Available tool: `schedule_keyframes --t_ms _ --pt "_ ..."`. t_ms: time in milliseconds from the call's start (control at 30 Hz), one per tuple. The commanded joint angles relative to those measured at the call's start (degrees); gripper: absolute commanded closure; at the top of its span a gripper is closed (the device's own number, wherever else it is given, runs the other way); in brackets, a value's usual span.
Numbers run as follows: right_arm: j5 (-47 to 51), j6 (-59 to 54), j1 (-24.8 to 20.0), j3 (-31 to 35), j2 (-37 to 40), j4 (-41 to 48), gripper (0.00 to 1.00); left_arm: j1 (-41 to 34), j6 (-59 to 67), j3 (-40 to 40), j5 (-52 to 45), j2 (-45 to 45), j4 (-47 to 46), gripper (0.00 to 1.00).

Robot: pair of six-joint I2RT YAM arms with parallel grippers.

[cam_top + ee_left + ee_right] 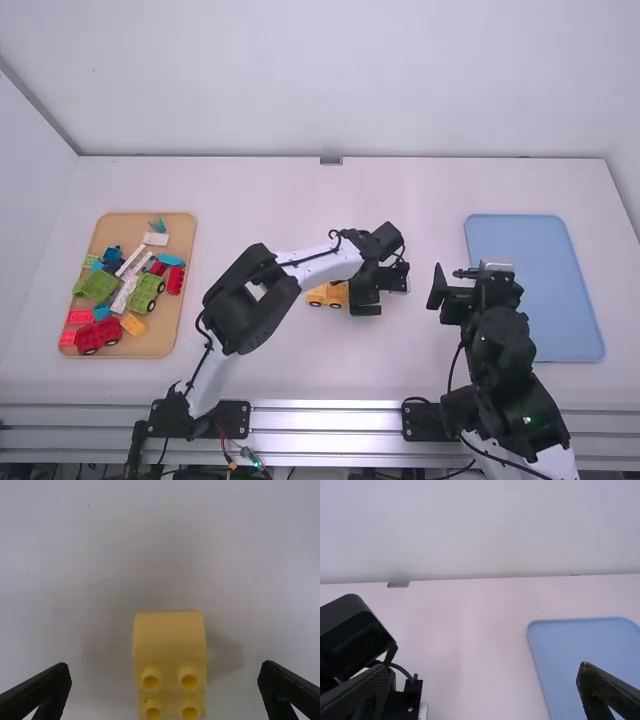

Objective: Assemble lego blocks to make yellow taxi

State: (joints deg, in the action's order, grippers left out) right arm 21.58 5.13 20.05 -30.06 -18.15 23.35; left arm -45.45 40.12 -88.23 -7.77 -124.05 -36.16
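My left gripper (368, 298) is low over the table's middle, just right of a yellow piece with dark wheels (322, 296) that it partly covers. In the left wrist view, a yellow block (170, 640) with a rounded end and several studs lies between the widely parted fingers of the left gripper (167, 682), touching neither. I cannot tell whether this is part of the wheeled piece. My right gripper (454, 284) stands open beside the blue tray; in its wrist view, nothing is between the fingers of the right gripper (482, 682).
On the left, a tan tray (150, 346) holds a loose yellow block (133, 324) among green, red, blue and white pieces. A blue tray (540, 300) lies on the right. The left arm's black wrist (357, 640) juts into the right wrist view's left side.
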Motion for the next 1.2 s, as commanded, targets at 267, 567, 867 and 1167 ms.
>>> schedule_keyframes --t_ms 267,567,867,1167 --pt "-15.8 -11.1 -4.6 3.7 -2.4 -7.9 0.01 7.4 3.7 7.9 -9.9 14.9 5.4 0.01" --pt "-45.5 -26.9 -11.9 4.4 -20.1 -18.6 0.01 19.5 9.4 33.6 -33.9 34.9 24.2 0.01" --pt "-71.6 -51.5 -17.6 3.2 -50.6 -27.6 0.01 35.8 -7.4 56.6 -37.7 43.9 55.6 0.03" --pt "-75.8 -65.4 -17.7 -2.3 -71.5 -27.6 0.01 36.4 3.6 64.0 -52.7 41.6 64.3 0.01"
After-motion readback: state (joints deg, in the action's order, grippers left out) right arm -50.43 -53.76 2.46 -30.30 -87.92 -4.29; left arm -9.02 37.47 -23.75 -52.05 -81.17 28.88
